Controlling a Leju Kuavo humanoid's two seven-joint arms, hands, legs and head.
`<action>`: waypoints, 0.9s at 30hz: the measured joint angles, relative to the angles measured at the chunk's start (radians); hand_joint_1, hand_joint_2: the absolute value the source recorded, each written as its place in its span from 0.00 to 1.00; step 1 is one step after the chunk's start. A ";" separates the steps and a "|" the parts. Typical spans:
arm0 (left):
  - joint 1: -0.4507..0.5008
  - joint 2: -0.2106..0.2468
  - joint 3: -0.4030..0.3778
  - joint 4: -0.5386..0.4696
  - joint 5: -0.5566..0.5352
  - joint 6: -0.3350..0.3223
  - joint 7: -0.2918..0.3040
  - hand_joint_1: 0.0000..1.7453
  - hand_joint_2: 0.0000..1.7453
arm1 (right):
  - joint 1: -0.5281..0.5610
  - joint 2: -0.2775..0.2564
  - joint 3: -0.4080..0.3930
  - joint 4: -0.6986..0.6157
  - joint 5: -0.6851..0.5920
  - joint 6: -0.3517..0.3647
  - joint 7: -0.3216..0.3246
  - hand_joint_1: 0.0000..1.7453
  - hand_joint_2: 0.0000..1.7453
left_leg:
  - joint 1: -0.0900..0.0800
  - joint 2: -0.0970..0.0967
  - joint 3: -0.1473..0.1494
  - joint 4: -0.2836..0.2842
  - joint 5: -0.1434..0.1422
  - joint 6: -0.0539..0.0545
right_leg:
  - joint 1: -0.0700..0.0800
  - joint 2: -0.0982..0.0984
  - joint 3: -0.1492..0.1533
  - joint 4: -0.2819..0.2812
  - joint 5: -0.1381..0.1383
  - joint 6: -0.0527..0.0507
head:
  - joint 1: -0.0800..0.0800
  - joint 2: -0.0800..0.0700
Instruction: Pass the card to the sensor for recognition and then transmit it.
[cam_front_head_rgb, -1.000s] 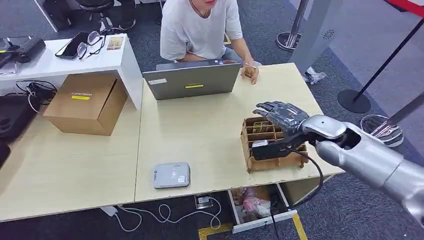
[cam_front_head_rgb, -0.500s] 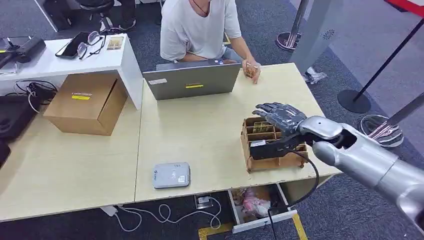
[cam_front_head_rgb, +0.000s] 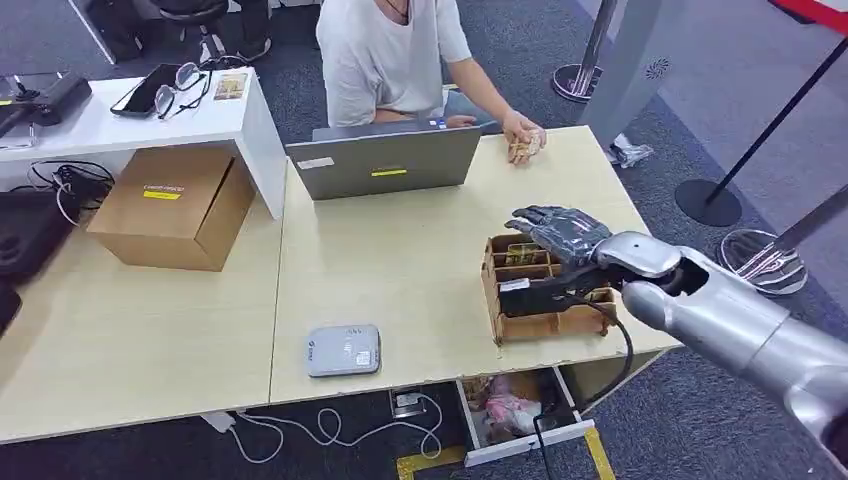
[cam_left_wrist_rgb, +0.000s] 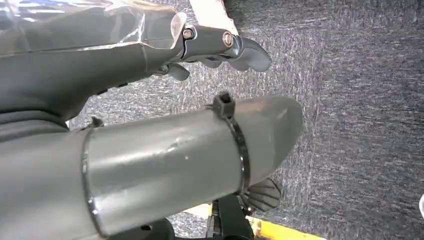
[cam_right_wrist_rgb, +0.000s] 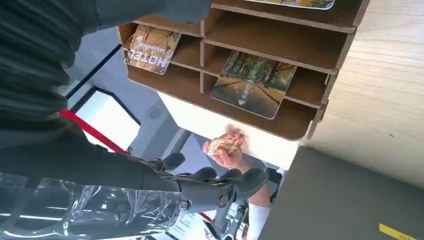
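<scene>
Cards (cam_right_wrist_rgb: 253, 84): stored upright in wooden slotted rack (cam_front_head_rgb: 497, 262) at bench (cam_front_head_rgb: 400, 260) 4 o'clock, pictured faces outward for easy picking. Right hand (cam_front_head_rgb: 562, 232) hovers over rack, fingers (cam_front_head_rgb: 532, 214) spread wide, holding nothing. Sensor (cam_front_head_rgb: 343, 350) lies at 8 o'clock of rack, well apart.

The wooden table (cam_front_head_rgb: 420, 260) carries a laptop (cam_front_head_rgb: 383, 162), card rack (cam_front_head_rgb: 540, 325), grey sensor (cam_front_head_rgb: 342, 350) and cardboard box (cam_front_head_rgb: 170, 207).

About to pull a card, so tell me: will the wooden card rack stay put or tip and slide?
The card rack looks like thin slotted board, probably light, so it may slide on the smooth table. Its low, wide shape suggests tipping is unlikely. The right hand hovers over it.
</scene>
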 joint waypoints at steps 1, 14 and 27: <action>0.000 0.000 0.000 0.000 -0.003 -0.002 0.000 0.00 0.00 | 0.000 0.000 0.000 0.002 0.000 0.000 0.000 0.20 1.00 | 0.000 0.000 0.000 0.000 0.000 0.000 | 0.000 0.000 0.000 0.000 0.000 0.000 | 0.000 0.000; 0.000 0.000 0.000 0.000 -0.001 -0.006 -0.001 0.00 0.00 | 0.000 0.001 0.000 0.011 -0.003 0.000 0.005 0.50 1.00 | 0.000 0.000 0.000 0.000 0.000 0.000 | 0.000 0.000 0.000 0.000 0.000 0.000 | 0.000 0.000; 0.000 0.000 0.000 0.000 0.007 -0.011 -0.002 0.00 0.00 | 0.000 0.019 0.000 0.021 -0.002 0.000 0.015 0.34 1.00 | 0.000 0.000 0.000 0.000 0.000 0.000 | 0.000 0.000 0.000 0.000 0.000 0.000 | 0.000 0.000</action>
